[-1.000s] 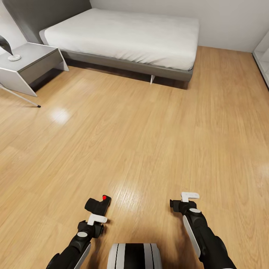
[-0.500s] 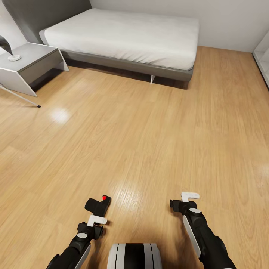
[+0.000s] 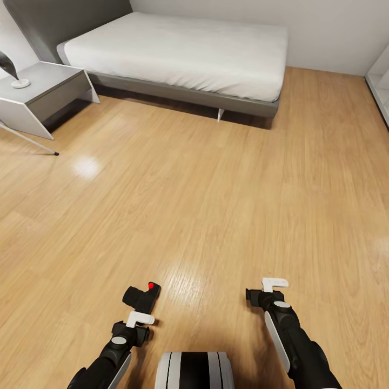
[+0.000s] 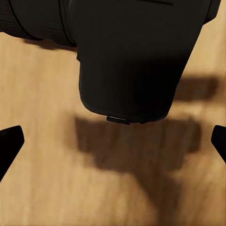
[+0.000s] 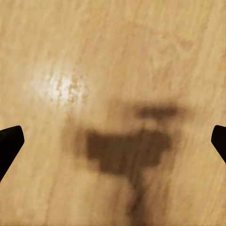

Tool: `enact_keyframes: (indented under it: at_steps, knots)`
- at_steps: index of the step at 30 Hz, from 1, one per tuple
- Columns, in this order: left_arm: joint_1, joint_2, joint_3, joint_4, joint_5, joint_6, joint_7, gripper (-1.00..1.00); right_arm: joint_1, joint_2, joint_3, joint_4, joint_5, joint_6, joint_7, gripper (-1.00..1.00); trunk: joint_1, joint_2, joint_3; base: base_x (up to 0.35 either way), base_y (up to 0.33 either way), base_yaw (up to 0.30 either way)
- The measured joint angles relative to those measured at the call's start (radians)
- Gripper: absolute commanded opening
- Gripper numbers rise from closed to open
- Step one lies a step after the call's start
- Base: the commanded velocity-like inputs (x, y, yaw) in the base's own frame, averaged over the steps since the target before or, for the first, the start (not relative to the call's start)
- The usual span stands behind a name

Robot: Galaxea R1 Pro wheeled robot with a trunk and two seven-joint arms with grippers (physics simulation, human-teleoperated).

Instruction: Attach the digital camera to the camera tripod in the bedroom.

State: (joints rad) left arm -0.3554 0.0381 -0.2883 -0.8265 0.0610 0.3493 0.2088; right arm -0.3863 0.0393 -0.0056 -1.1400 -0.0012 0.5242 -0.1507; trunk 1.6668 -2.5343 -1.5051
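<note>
We see left pincer [image 3: 141, 305] low over wood floor [image 3: 216, 205], open and empty just short of digital camera [image 3: 142, 296], red dot up; camera body [image 4: 127, 52] sits close ahead of left wrist lens. Right pincer [image 3: 268, 289] holds nothing; fingertips [image 5: 10, 143] spread wide over floor. Bed [image 3: 183, 51] far ahead, grey nightstand [image 3: 43, 92] at far left, thin tripod leg [image 3: 29, 141] just beside nightstand.

Bright, even light; glare patches on the wood floor [image 3: 86, 165], soft blurred shadows in wrist views.
</note>
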Motion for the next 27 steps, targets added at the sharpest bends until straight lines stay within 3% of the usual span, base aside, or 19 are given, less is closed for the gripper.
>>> enact_keyframes:
  at_steps: [12, 27]
  knots:
    - [0.000, -0.001, 0.000, 0.004, 0.000, 0.000, 0.000, 1.00, 0.000, 0.000, 0.000, 0.000, 0.000, 0.000, 0.000, 1.00, 0.000, 0.000, 0.000, 0.148, 0.000, 0.000]
    - [0.000, -0.001, 0.000, 0.006, 0.000, 0.000, 0.000, 1.00, 0.000, 0.000, 0.000, 0.000, 0.001, 0.000, 0.001, 1.00, 0.000, 0.000, 0.000, 0.019, 0.000, 0.000]
